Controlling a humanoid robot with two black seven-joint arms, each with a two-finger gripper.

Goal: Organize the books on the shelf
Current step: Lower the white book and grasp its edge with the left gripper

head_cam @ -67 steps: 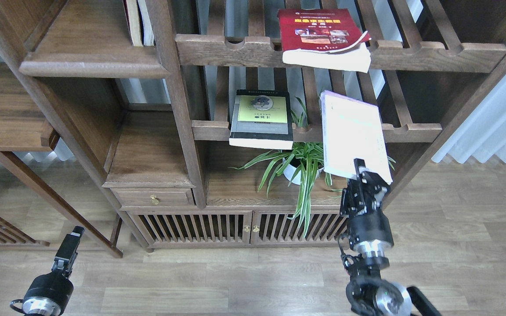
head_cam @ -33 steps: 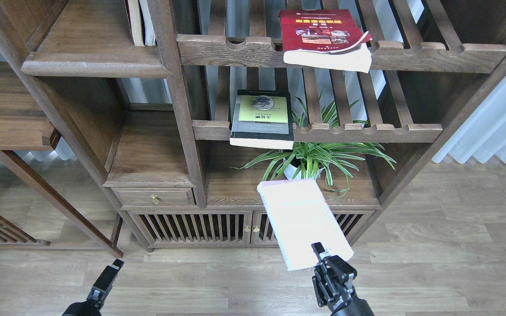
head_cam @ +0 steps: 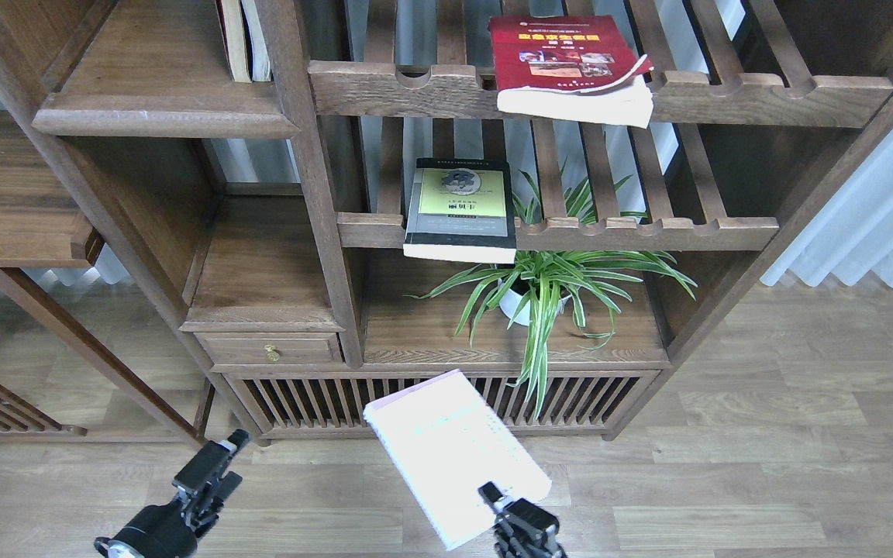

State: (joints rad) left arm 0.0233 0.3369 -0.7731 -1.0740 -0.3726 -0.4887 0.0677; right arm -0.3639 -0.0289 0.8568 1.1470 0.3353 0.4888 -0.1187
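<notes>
So, bookcase (head_cam: 315,194): filled the whole upper part of the frame, dark brown wood, with slatted doors along its bottom.
Shelf (head_cam: 160,116): upper left of the frame, a solid board with a thick rounded front lip; two thin cream-spined books (head_cam: 243,39) stood upright at its right end.
Slatted racks (head_cam: 570,93): two of them right of centre, one at the top and one mid-frame, both with notched front rails.
Plant (head_cam: 547,287): a spider plant in a white pot, sitting on the flat surface below the lower rack, leaves spilling down over the slatted doors.
White book (head_cam: 454,457): lower centre of the frame, out in front of the cabinet doors and off the bookcase, tilted, pinkish edge along its top.
Red book (head_cam: 567,66): top centre-right, lying flat on the upper rack, pages overhanging the front rail.
Black book (head_cam: 462,205): centre, flat on the lower rack, also poking past the rail.
Right gripper (head_cam: 497,504): bottom edge, centre-right, pinching the near edge of the white book.
Left gripper (head_cam: 218,461): lower left, holding nothing; honestly couldn't tell if its fingers were spread or together.
</notes>
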